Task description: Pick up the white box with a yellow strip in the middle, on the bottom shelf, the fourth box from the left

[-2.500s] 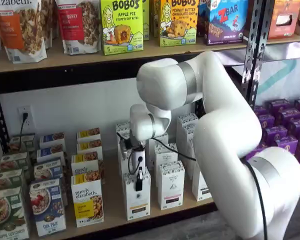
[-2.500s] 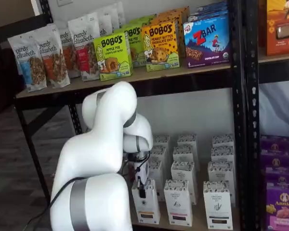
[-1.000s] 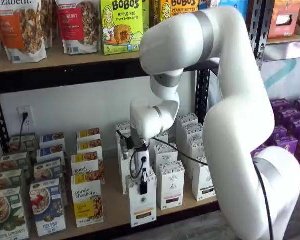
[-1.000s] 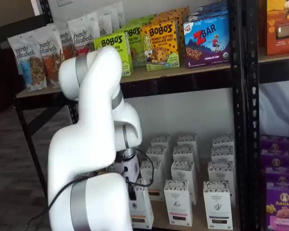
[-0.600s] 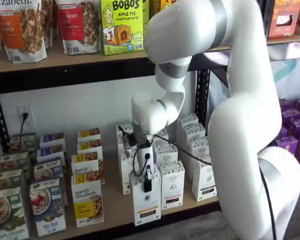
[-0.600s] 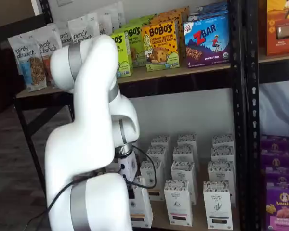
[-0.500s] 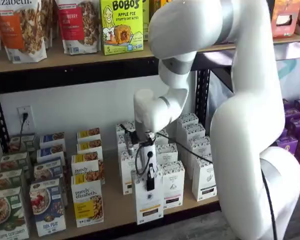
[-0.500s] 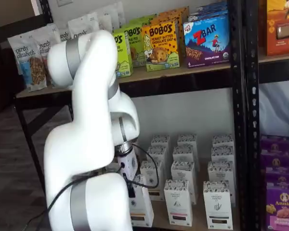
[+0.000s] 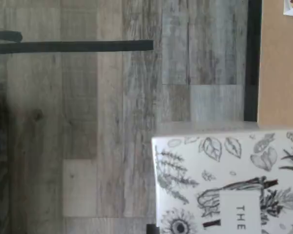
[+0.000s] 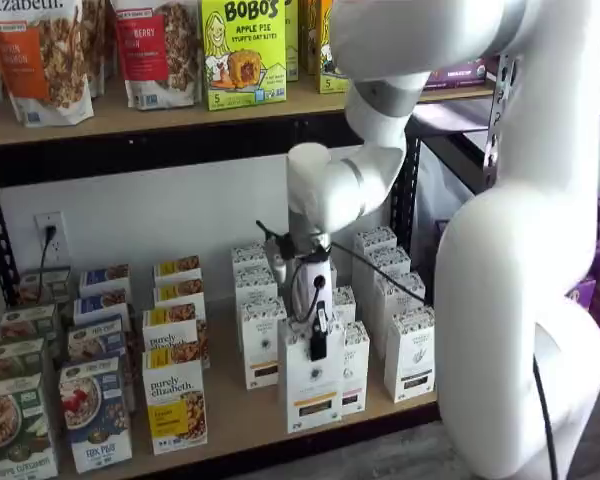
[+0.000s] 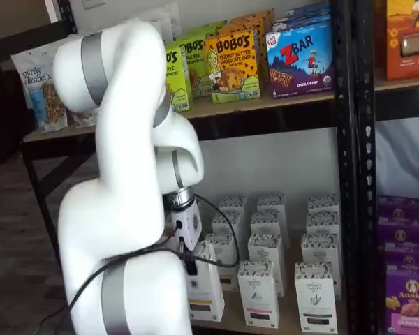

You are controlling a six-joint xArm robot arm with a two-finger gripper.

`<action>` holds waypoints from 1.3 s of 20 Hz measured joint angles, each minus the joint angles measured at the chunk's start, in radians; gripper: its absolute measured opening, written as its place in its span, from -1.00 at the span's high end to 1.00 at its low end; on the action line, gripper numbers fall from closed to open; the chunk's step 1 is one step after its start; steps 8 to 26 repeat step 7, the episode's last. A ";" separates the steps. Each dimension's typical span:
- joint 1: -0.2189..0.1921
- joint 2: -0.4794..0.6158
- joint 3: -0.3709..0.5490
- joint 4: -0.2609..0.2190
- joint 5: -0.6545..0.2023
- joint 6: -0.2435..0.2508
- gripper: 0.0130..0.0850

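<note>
While gripping the white box [image 10: 315, 395] only by its top, pincer [image 10: 318, 345] clamped on it just past the bottom shelf [image 10: 230, 420] edge, risks a tilt, slip and drop to the floor [image 9: 88, 122].

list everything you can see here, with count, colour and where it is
tall white box with a yellow strip: one, held in the gripper, forward of its row at the bottom shelf's front
tan wooden bottom shelf with black front rail: one, under all the small cartons
other tall white cartons: several, in rows behind and beside it
purely elizabeth boxes with yellow panels: a few, toward the shelf's left end
green Bobo's apple pie boxes: at least two, upper shelf
purple Z Bar boxes: several, upper shelf
purple Annie's boxes: several, next bay
white arm: one, in front of the shelves
gripper: one, black fingers shut on the box top
</note>
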 joint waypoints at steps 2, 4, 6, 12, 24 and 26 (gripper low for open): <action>-0.004 -0.031 0.004 0.014 0.036 -0.017 -0.11; -0.005 -0.053 0.008 0.016 0.057 -0.020 -0.11; -0.006 -0.076 0.016 0.021 0.069 -0.025 -0.11; -0.006 -0.085 0.018 0.027 0.074 -0.030 -0.11; -0.006 -0.085 0.018 0.027 0.074 -0.030 -0.11; -0.006 -0.085 0.018 0.027 0.074 -0.030 -0.11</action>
